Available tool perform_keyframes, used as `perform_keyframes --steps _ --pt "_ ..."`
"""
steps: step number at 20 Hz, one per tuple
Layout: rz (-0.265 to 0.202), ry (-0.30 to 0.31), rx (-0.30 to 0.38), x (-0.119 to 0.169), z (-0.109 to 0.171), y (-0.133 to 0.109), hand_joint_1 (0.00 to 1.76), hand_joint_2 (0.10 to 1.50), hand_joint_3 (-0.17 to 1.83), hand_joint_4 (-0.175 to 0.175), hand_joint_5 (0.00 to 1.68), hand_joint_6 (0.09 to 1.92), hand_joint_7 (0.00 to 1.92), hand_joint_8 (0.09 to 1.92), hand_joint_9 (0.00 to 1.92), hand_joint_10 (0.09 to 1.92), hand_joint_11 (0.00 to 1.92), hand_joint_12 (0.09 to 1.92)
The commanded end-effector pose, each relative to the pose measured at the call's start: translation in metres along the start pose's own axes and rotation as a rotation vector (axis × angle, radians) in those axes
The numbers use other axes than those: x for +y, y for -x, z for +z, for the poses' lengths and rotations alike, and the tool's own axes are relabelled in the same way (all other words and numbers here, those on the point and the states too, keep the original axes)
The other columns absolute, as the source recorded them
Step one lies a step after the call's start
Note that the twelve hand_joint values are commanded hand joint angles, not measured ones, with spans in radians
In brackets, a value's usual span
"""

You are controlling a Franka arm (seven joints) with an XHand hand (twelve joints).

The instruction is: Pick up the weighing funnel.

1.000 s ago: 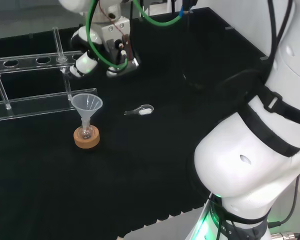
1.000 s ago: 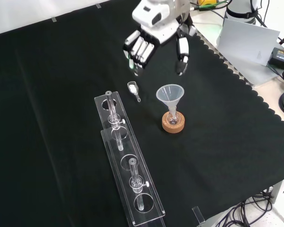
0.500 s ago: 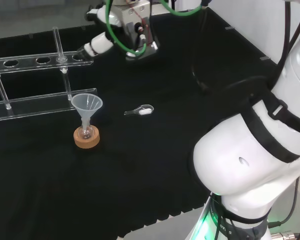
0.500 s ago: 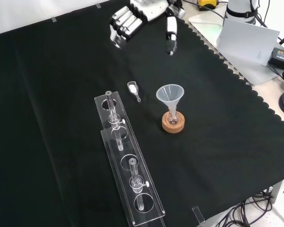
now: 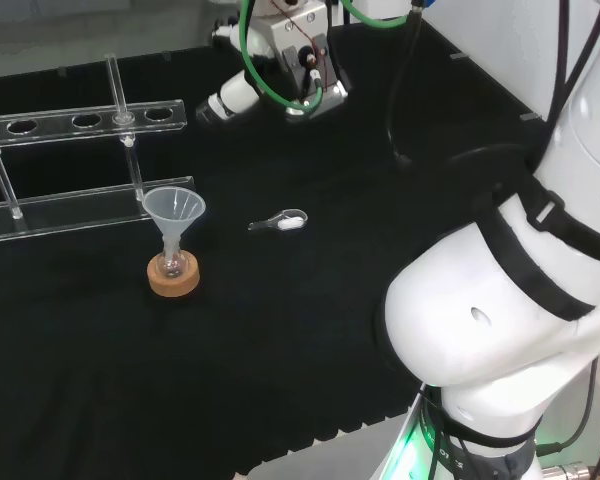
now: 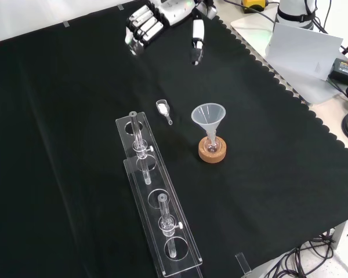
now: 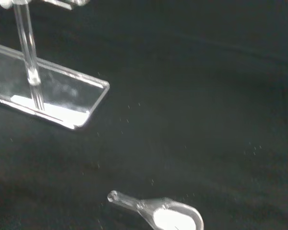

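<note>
The arm's big white links (image 5: pixel 510 300) stand at the right of the head view. The arm reaches out over the surface (image 6: pixel 278 174), which is covered with black cloth. The hand (image 6: pixel 162 11) hangs in the air at the top of the front view. Its fingers (image 6: pixel 140 26) are straight and set apart from the thumb (image 6: pixel 196 37), and it holds nothing.

A long clear rack (image 6: pixel 156 202) lies on the cloth with thin clear rods standing up in it. To its right in the front view, the cone-shaped funnel (image 6: pixel 208 116) stands mouth up. Its stem sits in a small flask on a cork ring (image 6: pixel 212 152). What the flask holds cannot be told.

The weighing funnel (image 6: pixel 162 109) lies flat on the cloth between the rack's far end and the funnel, touching neither. It is well apart from the hand, lower in the front view. The wrist view shows white powder in its scoop (image 7: pixel 173 219).
</note>
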State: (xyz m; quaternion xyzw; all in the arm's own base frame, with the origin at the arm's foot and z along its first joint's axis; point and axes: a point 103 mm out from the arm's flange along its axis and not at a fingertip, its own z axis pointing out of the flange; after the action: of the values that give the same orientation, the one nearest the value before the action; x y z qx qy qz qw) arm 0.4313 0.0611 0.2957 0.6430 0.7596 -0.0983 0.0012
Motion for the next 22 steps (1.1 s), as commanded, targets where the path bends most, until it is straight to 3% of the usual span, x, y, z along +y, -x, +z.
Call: perform_keyframes --steps 1,12,22 --pt "0.028 -0.075 -0.041 -0.004 0.044 0.006 0.38 0.67 0.05 -0.012 0.11 0.09 0.15 0.54 0.02 0.77 0.00 1.11" --pt "0.095 -0.135 -0.009 -0.004 0.090 0.029 0.41 0.68 0.05 -0.018 0.11 0.09 0.17 0.54 0.05 0.78 0.00 1.12" --pt "0.113 -0.178 0.021 -0.008 0.129 0.038 0.42 0.69 0.05 -0.020 0.12 0.09 0.19 0.55 0.07 0.79 0.00 1.14"
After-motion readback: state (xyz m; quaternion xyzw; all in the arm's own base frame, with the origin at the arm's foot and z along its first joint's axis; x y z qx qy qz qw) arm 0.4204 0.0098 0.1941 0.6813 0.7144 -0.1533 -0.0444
